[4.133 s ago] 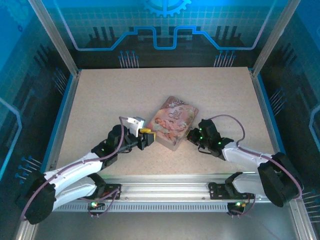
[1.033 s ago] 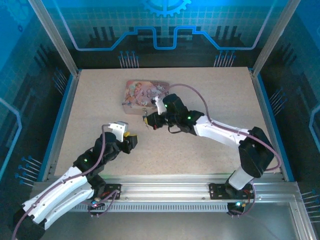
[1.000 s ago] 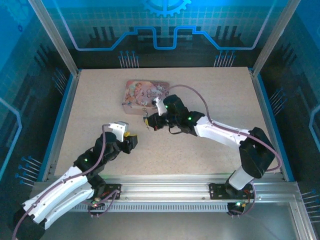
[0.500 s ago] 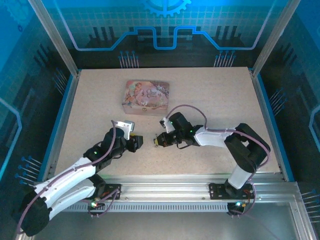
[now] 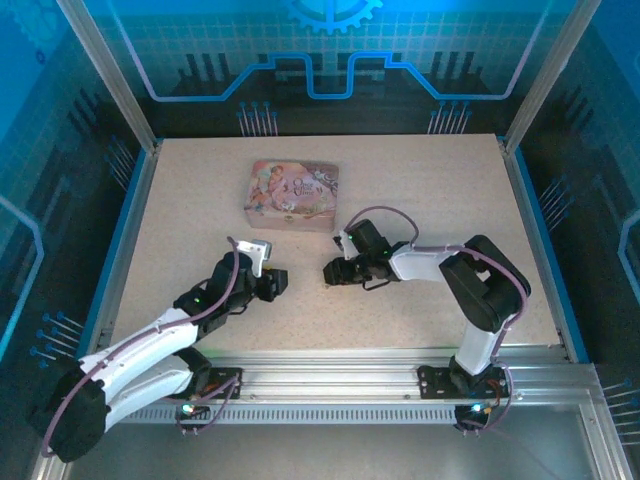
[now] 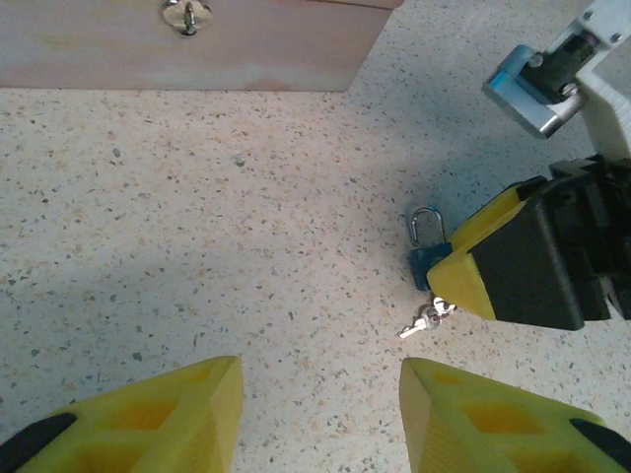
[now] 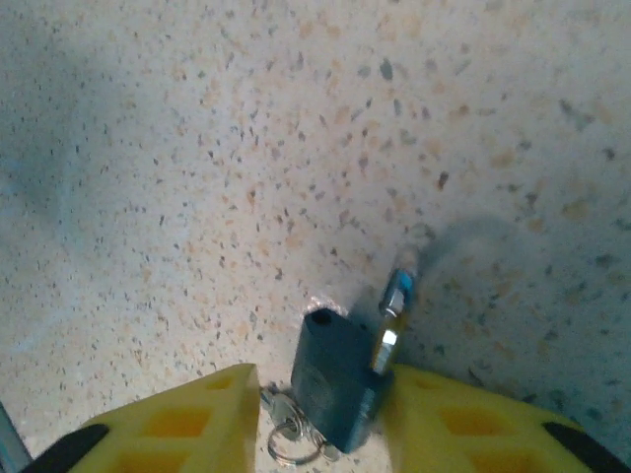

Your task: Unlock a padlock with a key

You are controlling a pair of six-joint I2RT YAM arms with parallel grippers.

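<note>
The small dark blue padlock (image 7: 333, 382) lies on the table between the yellow fingers of my right gripper (image 7: 320, 419). Its silver shackle (image 7: 393, 307) is lifted out of one hole. It touches the right-hand finger (image 7: 473, 434), while a gap shows at the other finger. The small silver key (image 7: 286, 434) on its ring lies at the padlock's base. In the left wrist view the padlock (image 6: 425, 246) and key (image 6: 424, 320) lie ahead and to the right of my open left gripper (image 6: 320, 414). From above, the left gripper (image 5: 274, 283) faces the right gripper (image 5: 331, 272) across a short gap.
The pink illustrated tin (image 5: 292, 193) sits at the back left of the speckled table (image 5: 430, 190), its front wall and metal latch (image 6: 187, 15) facing my left gripper. Blue rails edge the table on both sides.
The tin went from the centre to the back left. My right gripper came from the tin's front down to the table centre and then edged right. My left gripper drew back and then moved slightly forward.
</note>
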